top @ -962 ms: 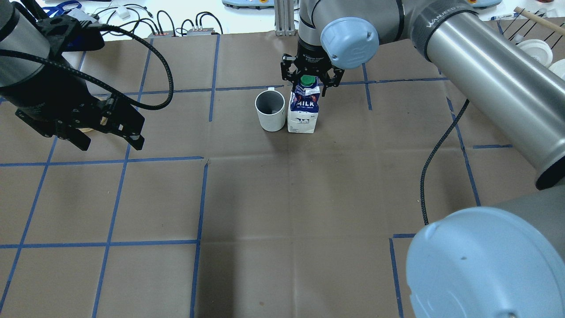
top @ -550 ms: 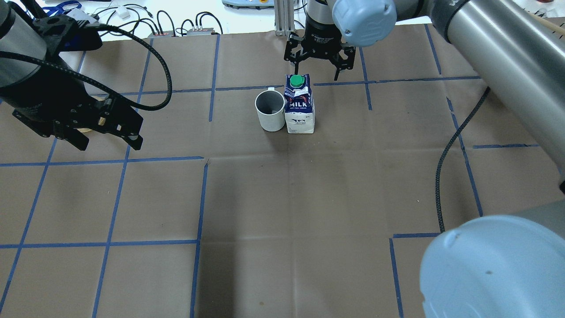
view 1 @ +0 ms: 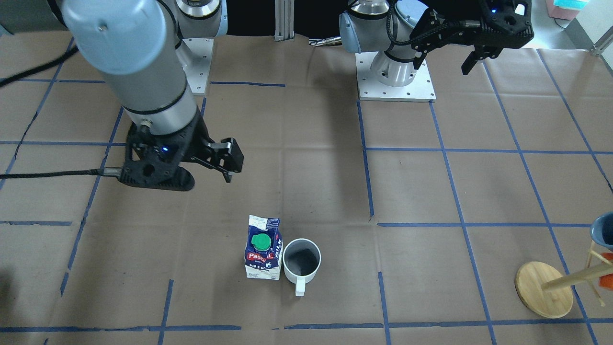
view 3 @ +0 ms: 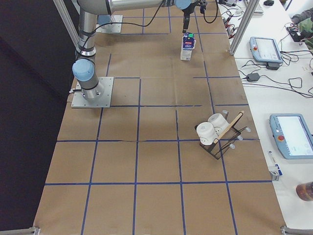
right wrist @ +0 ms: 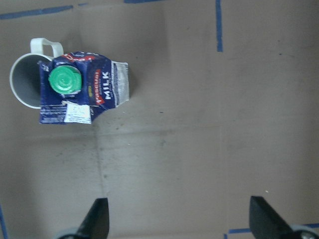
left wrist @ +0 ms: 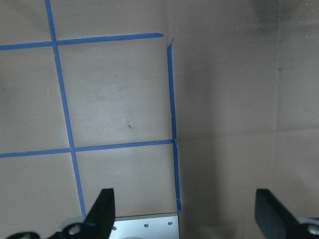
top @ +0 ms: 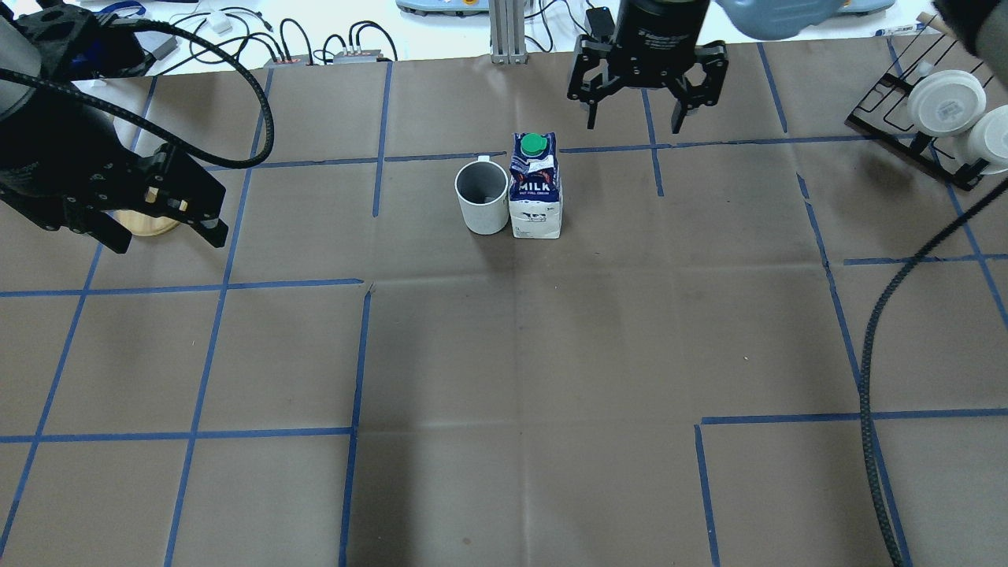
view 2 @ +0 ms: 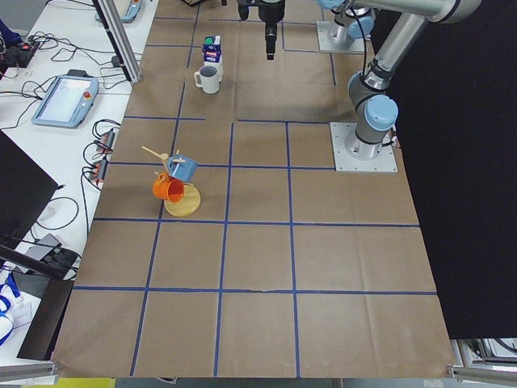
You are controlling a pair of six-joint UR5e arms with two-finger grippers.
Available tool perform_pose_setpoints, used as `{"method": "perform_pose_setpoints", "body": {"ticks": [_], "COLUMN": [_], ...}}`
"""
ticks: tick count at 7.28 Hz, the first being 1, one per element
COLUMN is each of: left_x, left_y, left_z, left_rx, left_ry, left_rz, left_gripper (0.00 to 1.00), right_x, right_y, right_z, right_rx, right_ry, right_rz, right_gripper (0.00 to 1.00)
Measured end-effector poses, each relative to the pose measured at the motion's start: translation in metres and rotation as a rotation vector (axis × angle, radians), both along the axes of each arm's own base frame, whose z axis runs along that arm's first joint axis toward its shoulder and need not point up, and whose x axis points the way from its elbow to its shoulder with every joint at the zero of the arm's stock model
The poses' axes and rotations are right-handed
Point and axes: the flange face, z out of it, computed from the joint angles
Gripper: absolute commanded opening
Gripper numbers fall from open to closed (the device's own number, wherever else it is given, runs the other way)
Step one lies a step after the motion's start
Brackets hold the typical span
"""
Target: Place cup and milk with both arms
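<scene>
The white cup stands upright on the brown table, with the milk upright right beside it on its right. Both also show in the front-facing view, the cup and the milk, and in the right wrist view, the milk and the cup. My right gripper is open and empty, raised beyond and to the right of the carton. My left gripper is open and empty, far to the left of the cup. The left wrist view shows its open fingertips over bare table.
A wooden mug tree with a blue and an orange mug stands at the table's left side, partly behind my left gripper. A black wire rack with white cups sits at the far right. Cables lie past the far edge.
My right gripper, which was at the top of the milk, has lifted off and moved a little to the right. My left gripper has drifted a little to the left.
</scene>
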Motion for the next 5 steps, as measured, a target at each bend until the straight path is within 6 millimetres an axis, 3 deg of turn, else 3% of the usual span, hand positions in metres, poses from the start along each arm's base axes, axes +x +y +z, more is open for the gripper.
{"method": "perform_pose_setpoints", "body": {"ticks": [2, 4, 5], "left_x": [0.004, 0.005, 0.006], "left_y": [-0.003, -0.007, -0.007], "left_z": [0.001, 0.004, 0.004], "left_rx": [-0.001, -0.005, -0.006], "left_ry": [0.001, 0.0, 0.0], "left_rz": [0.009, 0.01, 0.011], "left_gripper": [1.0, 1.0, 1.0], "right_x": [-0.041, -0.049, -0.05], "right_y": [0.054, 0.094, 0.102], "right_z": [0.006, -0.01, -0.015], "right_rx": [-0.004, -0.004, -0.019], "right_ry": [0.026, 0.029, 0.029], "right_rz": [0.017, 0.008, 0.008], "right_gripper": [1.0, 1.0, 1.0]}}
